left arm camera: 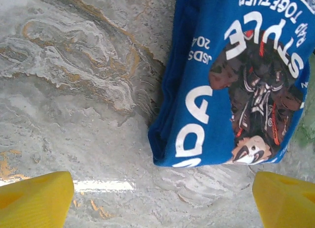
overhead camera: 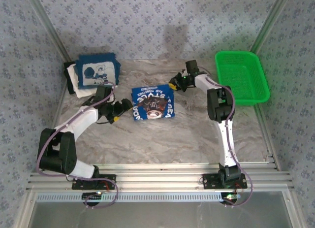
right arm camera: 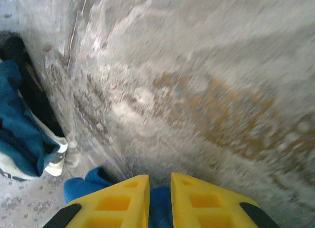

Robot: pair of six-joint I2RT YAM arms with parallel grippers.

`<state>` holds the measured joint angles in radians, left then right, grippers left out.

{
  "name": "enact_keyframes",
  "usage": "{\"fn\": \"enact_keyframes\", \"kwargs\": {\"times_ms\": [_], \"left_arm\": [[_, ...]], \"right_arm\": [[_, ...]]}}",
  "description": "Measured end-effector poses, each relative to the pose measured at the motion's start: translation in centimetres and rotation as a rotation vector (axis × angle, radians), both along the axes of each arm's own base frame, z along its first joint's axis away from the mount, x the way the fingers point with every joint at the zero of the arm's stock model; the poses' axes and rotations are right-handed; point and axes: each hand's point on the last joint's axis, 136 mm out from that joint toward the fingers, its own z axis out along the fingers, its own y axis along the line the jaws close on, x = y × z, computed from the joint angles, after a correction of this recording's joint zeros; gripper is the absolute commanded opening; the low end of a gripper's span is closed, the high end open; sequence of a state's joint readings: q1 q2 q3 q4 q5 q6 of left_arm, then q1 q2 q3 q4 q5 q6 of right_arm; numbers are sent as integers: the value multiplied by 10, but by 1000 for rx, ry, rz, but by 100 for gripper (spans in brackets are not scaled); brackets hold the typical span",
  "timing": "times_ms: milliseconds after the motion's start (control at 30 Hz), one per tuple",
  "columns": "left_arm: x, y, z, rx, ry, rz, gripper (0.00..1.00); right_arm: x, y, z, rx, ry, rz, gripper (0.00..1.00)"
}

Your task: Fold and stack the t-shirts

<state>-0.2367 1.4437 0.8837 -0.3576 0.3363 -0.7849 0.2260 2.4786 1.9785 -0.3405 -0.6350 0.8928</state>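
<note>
Folded royal-blue cloth tee with round panda print (overhead camera: 152, 103) centred on grey marbled table (overhead camera: 162, 139), long axis 9-to-3, just beside wide-open left gripper (overhead camera: 118, 111), at its 3 o'clock. Right gripper (overhead camera: 173, 84) over tee's 1 o'clock corner, fingers nearly together; grip impossible to tell.

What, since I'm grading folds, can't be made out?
Top view: count under navy top tee in back-left folded t-shirt pile; covered.
Left wrist view: folded royal-blue printed t-shirt cut off by frame edges.
Right wrist view: whether right gripper pinches that t-shirt; blurred.
</note>
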Motion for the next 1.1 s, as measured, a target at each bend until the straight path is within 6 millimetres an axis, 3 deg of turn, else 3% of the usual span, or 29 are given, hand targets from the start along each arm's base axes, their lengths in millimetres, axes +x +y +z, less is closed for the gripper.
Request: {"fn": "enact_keyframes", "kwargs": {"times_ms": [100,200,300,433,500,600,767,833,933,1100], "left_arm": [[8,-2,-2,-27,-27,32,95],[25,-6,-1,-65,-72,65,96],[41,-13,-5,-101,-103,87,95],[54,-26,-32,-99,-40,80,95],[58,-30,-45,-87,-7,79,95],[64,-32,-47,-71,6,88,95],[73,-39,-52,-36,40,93,93],[74,-41,-55,-2,71,92,92],[75,-42,-58,46,112,91,91],[77,-49,-63,151,178,64,89]], "right_arm": [[2,-2,10,-12,-22,18,32],[-7,-3,33,-49,-55,53,40],[-23,-8,80,-107,-118,89,51],[-58,-15,151,-201,-235,142,53],[-76,-15,169,-228,-270,174,53],[-100,-12,159,-250,-246,225,53],[-127,-10,94,-280,-87,281,51],[-132,-12,78,-287,-46,286,51],[-136,-15,71,-290,-24,286,52],[-139,-20,76,-280,-31,276,52]]}}
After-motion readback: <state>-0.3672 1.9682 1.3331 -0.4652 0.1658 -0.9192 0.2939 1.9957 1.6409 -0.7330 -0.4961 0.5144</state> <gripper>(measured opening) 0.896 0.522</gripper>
